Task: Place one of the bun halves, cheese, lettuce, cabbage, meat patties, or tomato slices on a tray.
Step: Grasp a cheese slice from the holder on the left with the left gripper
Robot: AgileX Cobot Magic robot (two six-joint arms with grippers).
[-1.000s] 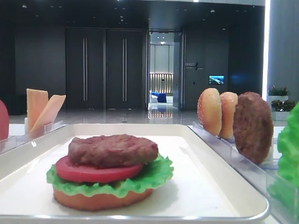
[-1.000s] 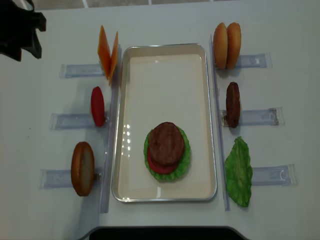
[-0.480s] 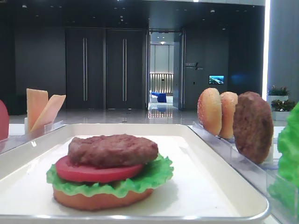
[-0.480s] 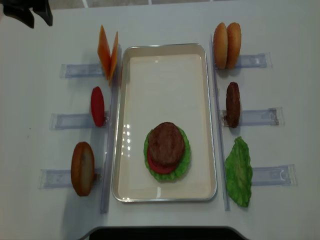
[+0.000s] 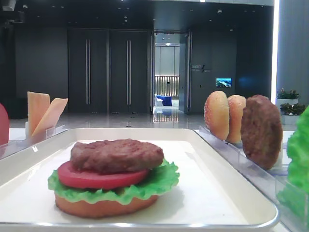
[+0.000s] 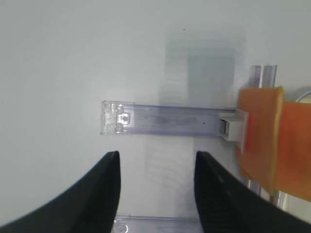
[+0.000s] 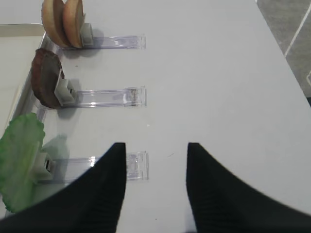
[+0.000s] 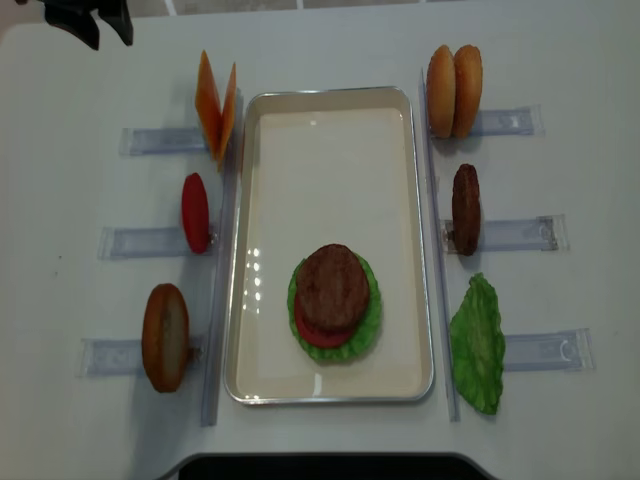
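The white tray (image 8: 330,130) holds a stack: a meat patty (image 8: 333,285) on a tomato slice (image 5: 96,179), lettuce (image 5: 161,181) and a flat bun half (image 5: 99,207). Two cheese slices (image 8: 215,105) stand in the far-left rack. My left gripper (image 8: 104,36) hovers open at the far-left corner; in its wrist view the gripper (image 6: 156,170) is empty, with the cheese (image 6: 272,145) to its right. My right gripper (image 7: 156,155) is open and empty above the table, right of the spare lettuce leaf (image 7: 19,160).
Clear racks flank the tray. On the left stand a tomato slice (image 8: 195,212) and a bun half (image 8: 165,337). On the right stand two seeded bun halves (image 8: 454,90), a patty (image 8: 465,208) and a lettuce leaf (image 8: 478,343). The cheese rack (image 6: 165,119) lies under the left gripper.
The left gripper has moved farther back and to the right along the table's far-left corner, still open and empty. The tray and ingredients have not moved.
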